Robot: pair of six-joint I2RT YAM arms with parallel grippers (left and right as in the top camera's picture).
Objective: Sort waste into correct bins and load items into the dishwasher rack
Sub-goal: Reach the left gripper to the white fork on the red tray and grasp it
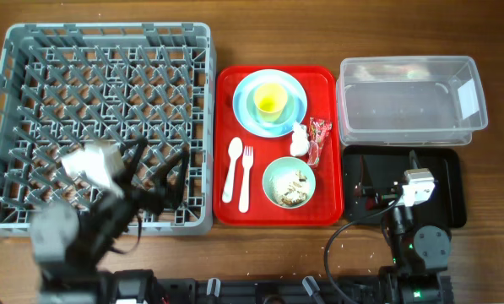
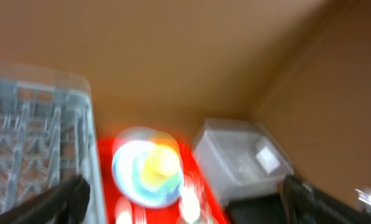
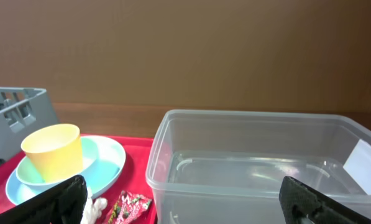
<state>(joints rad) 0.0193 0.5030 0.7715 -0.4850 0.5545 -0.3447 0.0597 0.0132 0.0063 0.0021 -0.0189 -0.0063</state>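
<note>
On the red serving tray a yellow cup sits in a mint bowl on the blue plate. Beside it lie a tissue wad and a red wrapper. A white spoon, a fork and a bowl with crumbs lie nearer. My left gripper hangs open and empty over the grey rack. My right gripper is open and empty above the black tray, facing the clear tub. The wrapper shows by its left finger.
The clear tub stands at the far right, just behind the black tray. The rack fills the left of the table, against the red tray. The left wrist view is motion-blurred and shows the plate, the tub and the rack.
</note>
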